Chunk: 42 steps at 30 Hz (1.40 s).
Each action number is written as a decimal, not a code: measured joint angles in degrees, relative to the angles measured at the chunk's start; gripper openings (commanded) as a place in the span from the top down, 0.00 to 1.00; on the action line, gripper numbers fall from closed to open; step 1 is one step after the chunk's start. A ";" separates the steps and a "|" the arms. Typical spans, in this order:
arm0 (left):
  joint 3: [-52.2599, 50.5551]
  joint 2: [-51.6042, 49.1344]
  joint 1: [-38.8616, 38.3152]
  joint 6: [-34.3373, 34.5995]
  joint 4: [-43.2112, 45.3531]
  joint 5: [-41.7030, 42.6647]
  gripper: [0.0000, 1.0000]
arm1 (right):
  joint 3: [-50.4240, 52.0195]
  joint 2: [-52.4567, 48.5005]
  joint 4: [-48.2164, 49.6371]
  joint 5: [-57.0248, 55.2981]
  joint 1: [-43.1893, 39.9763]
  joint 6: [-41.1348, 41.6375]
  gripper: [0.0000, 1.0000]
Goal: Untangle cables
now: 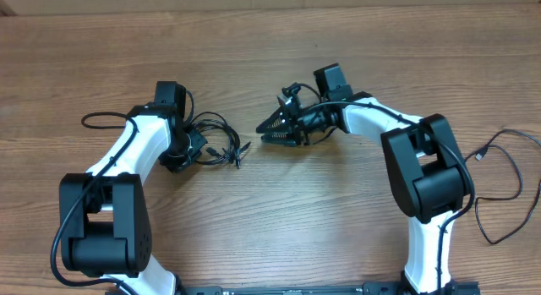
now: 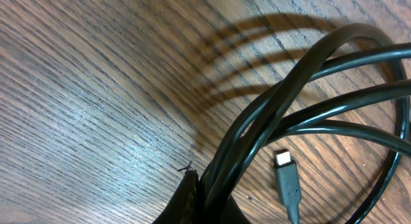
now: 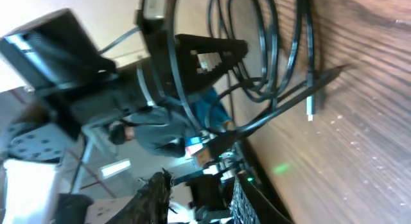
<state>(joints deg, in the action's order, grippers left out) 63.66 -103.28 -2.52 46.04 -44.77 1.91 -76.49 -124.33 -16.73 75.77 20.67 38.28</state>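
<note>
- Two grippers are mine. The left gripper (image 1: 201, 151) is pressed fully closed. In its wrist view the strands of the cables (image 2: 289, 102) run together right at its dark fingertip (image 2: 189, 201), so it has them pinched.
- From that pinch the cables fan out between 1 and 3 o'clock in the left wrist view. They arch above the worktop (image 2: 96, 89) and cast striped shadows on the wood.
- A small plug (image 2: 287, 179) with a pale tip lies flat on the wood among the loops, its tip pointing to 12 o'clock.
- Seen from overhead, the cables form a small tangle at 3 o'clock from my left gripper and touch it. Thin ends stick out further toward 3 o'clock.
- My right gripper (image 1: 264, 134) sits at 2 o'clock from that tangle, near it but apart, with its tips pointing to 9 o'clock.
- In the right wrist view its two fingers (image 3: 157, 198) stand partly apart with a clear gap between them, and I see no cable in that gap.
- A separate cable (image 1: 499, 185) lies looped on the worktop at 3 o'clock from my right arm, well apart from the tangle, with its plug end toward 11 o'clock of the loop.
</note>
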 measured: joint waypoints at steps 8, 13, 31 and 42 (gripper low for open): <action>2.84 -0.13 0.00 -10.01 -6.32 1.86 0.90 | 0.00 0.00 -3.67 -5.73 -0.07 -3.26 0.68; 14.45 -0.15 0.00 -13.99 -14.56 -1.46 0.35 | 0.00 0.00 -7.04 -9.79 -0.17 -4.50 0.68; 6.80 -0.24 -4.74 -22.64 -24.98 -3.02 0.57 | 0.00 0.00 -11.96 -15.02 -0.55 -8.24 0.67; 2.19 -0.26 -6.47 -23.41 -13.25 -3.02 0.73 | 0.00 0.00 -13.99 -17.51 -0.66 -10.38 0.67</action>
<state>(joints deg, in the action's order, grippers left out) 65.84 -103.55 -8.99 22.63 -58.02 -1.10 -76.49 -124.33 -30.72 58.26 20.01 27.90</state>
